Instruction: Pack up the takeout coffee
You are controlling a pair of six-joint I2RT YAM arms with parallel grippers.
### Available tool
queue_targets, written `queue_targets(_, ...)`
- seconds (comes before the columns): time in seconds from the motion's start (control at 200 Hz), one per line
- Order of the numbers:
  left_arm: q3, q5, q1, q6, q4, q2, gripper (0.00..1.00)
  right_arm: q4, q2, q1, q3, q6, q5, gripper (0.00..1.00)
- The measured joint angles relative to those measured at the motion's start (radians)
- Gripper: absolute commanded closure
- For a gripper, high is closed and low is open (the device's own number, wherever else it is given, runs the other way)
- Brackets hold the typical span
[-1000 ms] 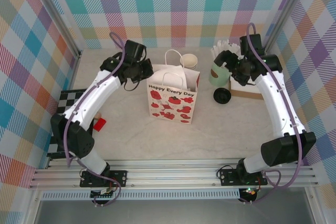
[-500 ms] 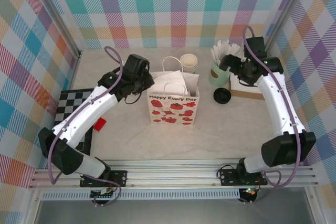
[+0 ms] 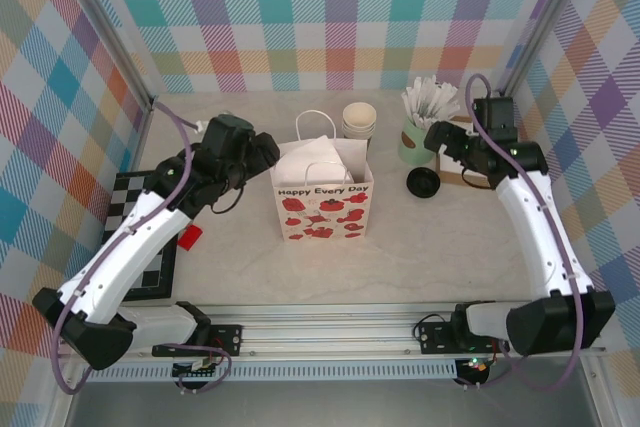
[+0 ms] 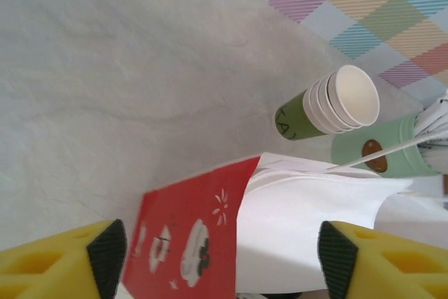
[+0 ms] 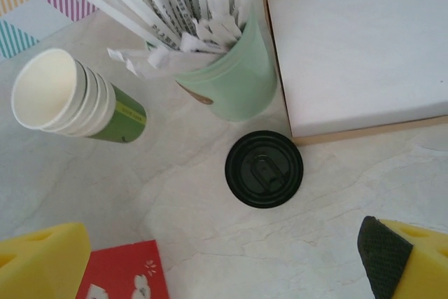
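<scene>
A loose round black lid lies flat on the table right of the bag. The white paper bag (image 3: 320,197) with red poppies stands open in the middle. My left gripper (image 3: 263,153) is open at the bag's upper left edge. In the left wrist view the bag's red side (image 4: 189,236) and white inside lie between the spread fingers of the left gripper (image 4: 220,260). My right gripper (image 3: 446,139) is open and empty over the table. The right gripper (image 5: 224,257) hovers high above the table.
A stack of lidless cups (image 3: 359,119) stands behind the bag. A mint-green pot of white sachets (image 3: 415,137) and a flat white box with a brown rim (image 5: 357,40) sit behind the black lid. A checkerboard (image 3: 135,227) and a red block (image 3: 189,237) lie at left.
My left gripper has opened and let go of the bag's edge while the arm swung left. The bag shifted slightly left. My right arm drew back to the right, still open.
</scene>
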Motion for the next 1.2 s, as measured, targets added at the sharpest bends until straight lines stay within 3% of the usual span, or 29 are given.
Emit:
queue_targets(0.065,0.032,-0.016,0.048,0.061,-0.014,-0.021,0.00,0.069,-0.064,0.000,-0.104,-0.036,0.013,0.00)
queue_targets(0.225,0.002,-0.072,0.219,0.236,0.031,-0.055,0.00,0.250,-0.172,0.000,-0.378,-0.080,0.090,0.00)
queue_targets(0.37,-0.235,-0.113,0.348,0.388,0.211,-0.072,0.00,0.421,-0.195,0.000,-0.609,-0.143,0.162,0.00)
queue_targets(0.53,-0.510,-0.149,0.425,0.521,0.400,-0.031,0.00,0.599,-0.134,0.000,-0.693,-0.180,0.216,0.00)
queue_targets(0.75,-0.774,0.004,0.568,0.580,0.646,-0.055,0.00,0.883,-0.063,0.000,-0.834,-0.239,0.162,0.00)
queue_targets(0.93,-0.937,0.126,0.592,0.606,0.856,-0.051,0.00,1.059,-0.013,0.000,-0.914,-0.314,0.066,0.00)
queue_targets(1.2,-1.061,0.187,0.592,0.640,1.192,0.056,0.00,1.312,0.077,-0.014,-0.935,-0.412,-0.069,0.00)
